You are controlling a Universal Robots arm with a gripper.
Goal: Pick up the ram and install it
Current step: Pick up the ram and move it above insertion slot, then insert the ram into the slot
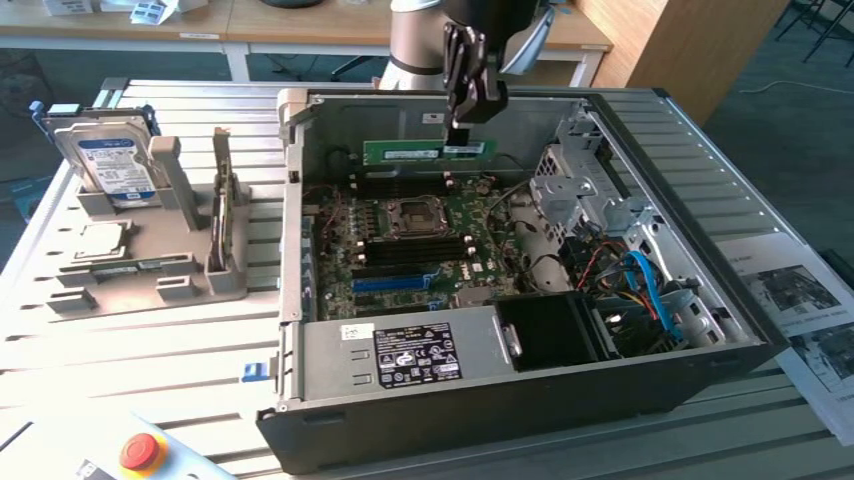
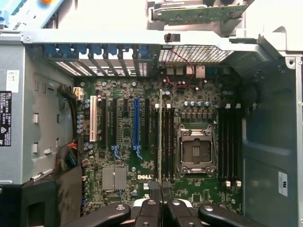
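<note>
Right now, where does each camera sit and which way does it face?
Exterior view: off the arm, raised, angled down into the open computer case; arm and fingers show, shut on the ram.
Wrist view: on the wrist, facing straight down at the motherboard; the fingers show, ram edge-on between them.
Shared: fingers, ram, motherboard, processor socket.

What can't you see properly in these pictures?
- Part of the ram: exterior view, the claw holding it covers that part.
- Its chips: wrist view, the stick is seen edge-on, so its faces are hidden.
- Print on the power supply label: exterior view, too small to read.
- The printed sheets: exterior view, cut off by the picture's edge.
- Lower part of the hard drive: exterior view, hidden by its holder.
</note>
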